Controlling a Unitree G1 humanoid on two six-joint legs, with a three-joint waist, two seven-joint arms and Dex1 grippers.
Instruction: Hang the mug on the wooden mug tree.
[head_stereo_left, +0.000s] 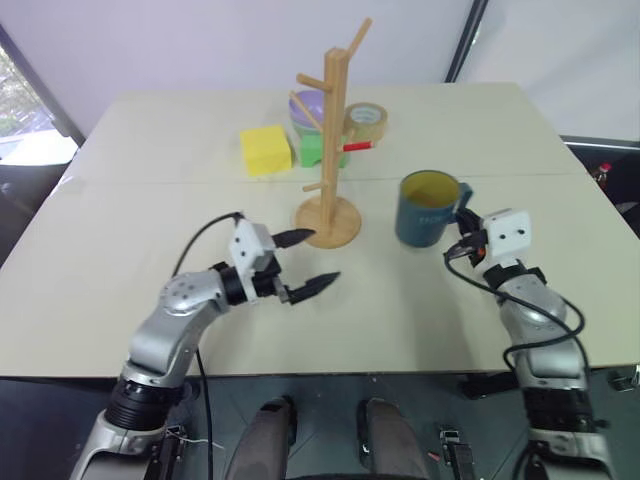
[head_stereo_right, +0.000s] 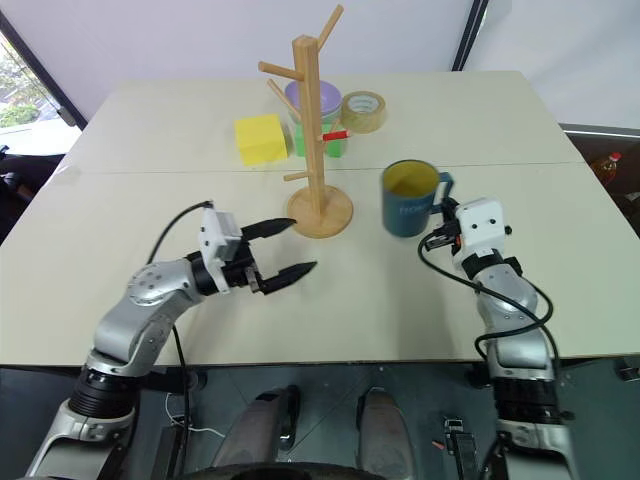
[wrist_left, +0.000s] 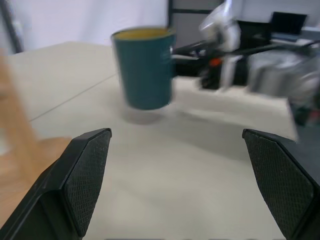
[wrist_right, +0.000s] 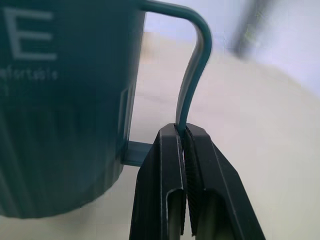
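Observation:
The dark teal mug (head_stereo_left: 428, 210) with a yellow inside stays upright to the right of the wooden mug tree (head_stereo_left: 330, 150), seemingly a little off the table. My right gripper (wrist_right: 184, 131) is shut on the thin loop handle (wrist_right: 192, 80), which is pinched between its two fingers low on the loop. My left gripper (head_stereo_left: 322, 255) stands open just in front of the tree's round base (head_stereo_left: 328, 222), holding nothing. In the left wrist view the mug (wrist_left: 145, 67) shows beyond the open fingers (wrist_left: 87, 175).
Behind the tree are a yellow block (head_stereo_left: 265, 150), a purple bowl (head_stereo_left: 308, 105) behind a green block (head_stereo_left: 315, 150), a small red piece (head_stereo_left: 357, 146) and a roll of tape (head_stereo_left: 366, 120). A seam in the table (head_stereo_left: 150, 182) runs across it behind the tree's base.

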